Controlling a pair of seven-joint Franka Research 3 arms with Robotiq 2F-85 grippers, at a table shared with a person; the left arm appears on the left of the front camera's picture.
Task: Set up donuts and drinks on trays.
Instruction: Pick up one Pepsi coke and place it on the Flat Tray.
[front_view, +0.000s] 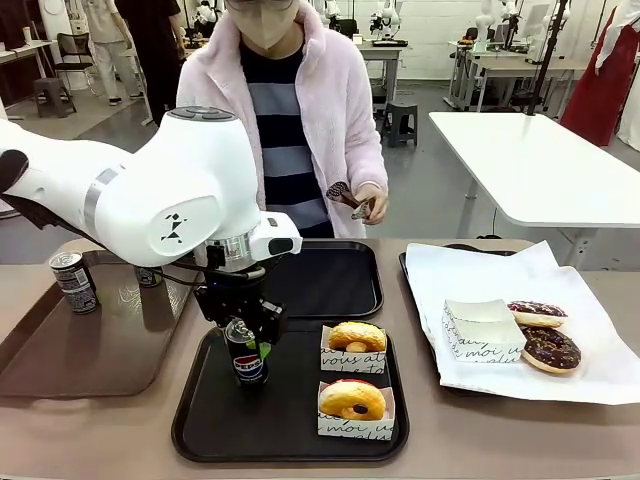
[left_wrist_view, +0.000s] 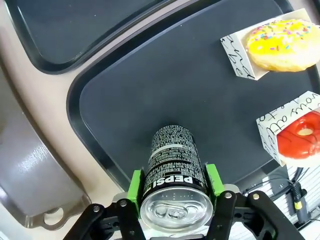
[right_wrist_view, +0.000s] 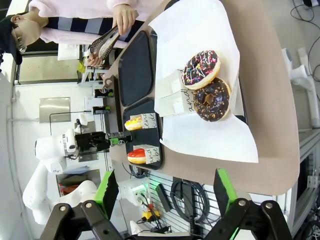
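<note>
Pepsi can (left_wrist_view: 172, 150) is upright on the near black tray (left_wrist_view: 200, 100), toward the tray's 10 o'clock, with two donuts in paper holders (front_view: 357, 345) off at the can's 3 and 4 o'clock. The left wrist view gets in close: the left fingers (left_wrist_view: 135, 185) sit either side of the can, green pads right against it, clamped or merely alongside, can't tell. The front view brings in the person's hand (front_view: 372, 205) with tongs at 12 o'clock. Right fingers (right_wrist_view: 108, 192) are wide apart, holding nothing.

Robotics lab, open hall.
White work tables (front_view: 540, 165), stools (front_view: 402, 120), grey floor (front_view: 445, 200) in bkgd; white robot arm (front_view: 150, 190) at front counter (front_view: 520, 440).
</note>
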